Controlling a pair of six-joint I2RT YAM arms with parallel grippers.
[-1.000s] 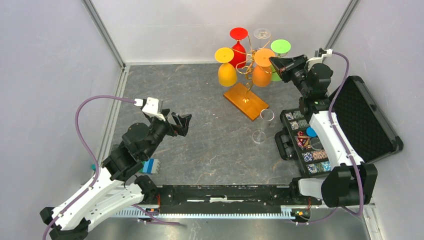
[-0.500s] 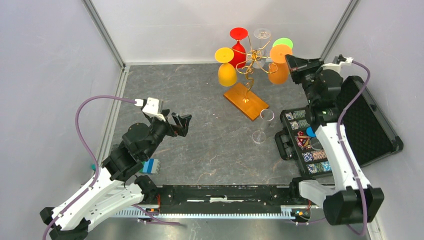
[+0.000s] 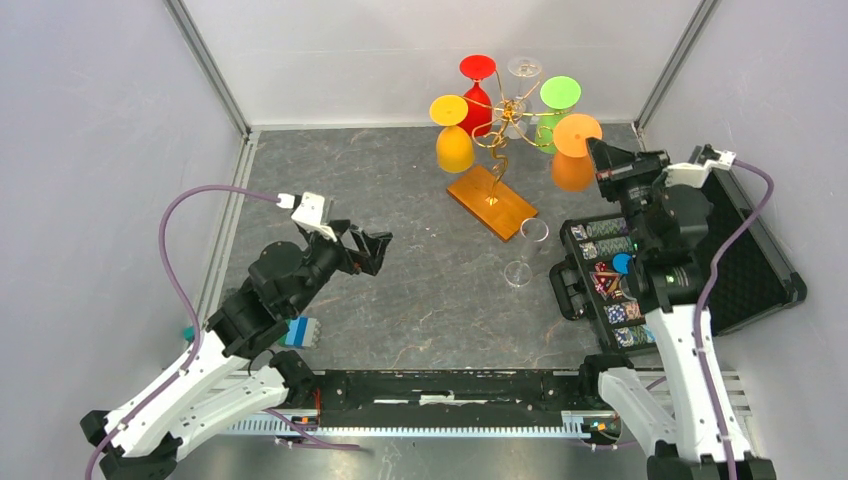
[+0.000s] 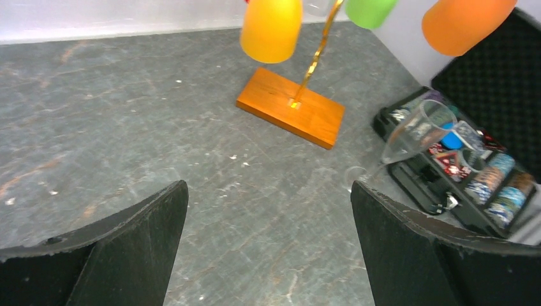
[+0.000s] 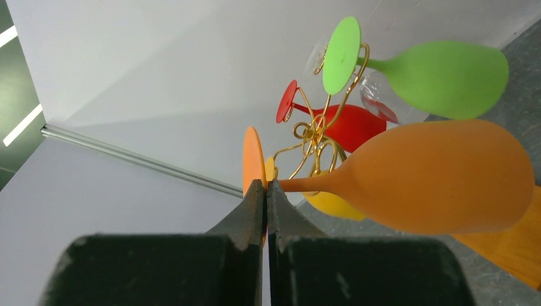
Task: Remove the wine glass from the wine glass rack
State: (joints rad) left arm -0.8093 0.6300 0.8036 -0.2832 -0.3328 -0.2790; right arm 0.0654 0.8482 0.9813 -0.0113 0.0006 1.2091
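The right gripper [image 3: 596, 152] is pinched tight on the stem of the orange wine glass [image 3: 574, 160], just under its foot; the glass hangs foot up, bowl down, long axis roughly upright, just right of the wine glass rack [image 3: 490, 200] and seemingly free of its curled arms. The left gripper [image 3: 372, 250] gapes wide and empty, well apart; the right arm is nearer.

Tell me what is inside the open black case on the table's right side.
Rows of stacked multicoloured chips and a round blue disc sit in the open black case; its lid is lined with black foam. The right arm hides the tray's right part.
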